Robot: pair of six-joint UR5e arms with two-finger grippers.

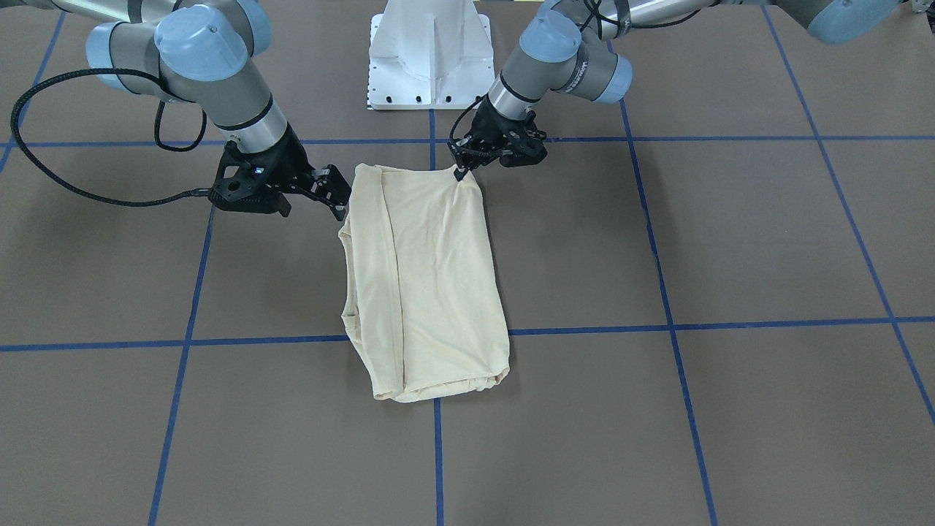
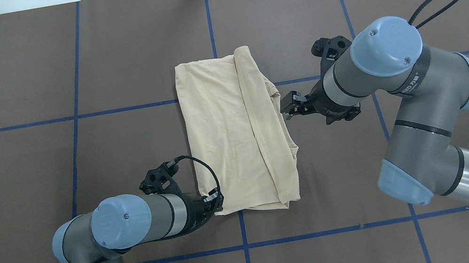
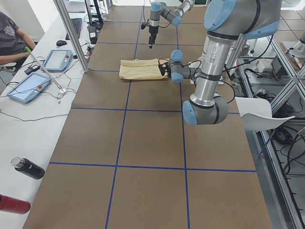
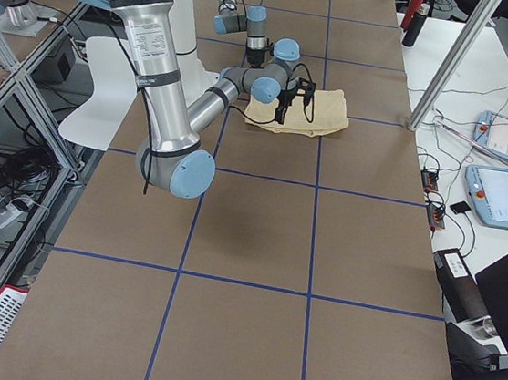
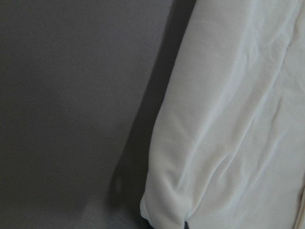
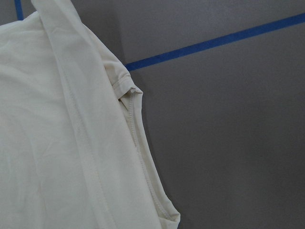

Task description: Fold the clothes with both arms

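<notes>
The cream-yellow T-shirt (image 1: 431,277) lies folded into a long rectangle on the brown table, with its print and neck label hidden. It also shows in the overhead view (image 2: 234,131) and in both wrist views (image 5: 238,119) (image 6: 47,143). My left gripper (image 1: 462,171) is low at the shirt's corner nearest the robot's base, and its fingers are closed to a point on that corner; it also shows in the overhead view (image 2: 216,200). My right gripper (image 1: 339,194) is open just beside the shirt's long folded edge, holding nothing; it also shows in the overhead view (image 2: 286,108).
The white pedestal base (image 1: 429,55) stands at the table's robot side. Blue tape lines (image 1: 657,329) grid the brown table. In the exterior left view a side table holds tablets (image 3: 28,87) and bottles (image 3: 28,168), with a seated person (image 3: 12,38) behind it.
</notes>
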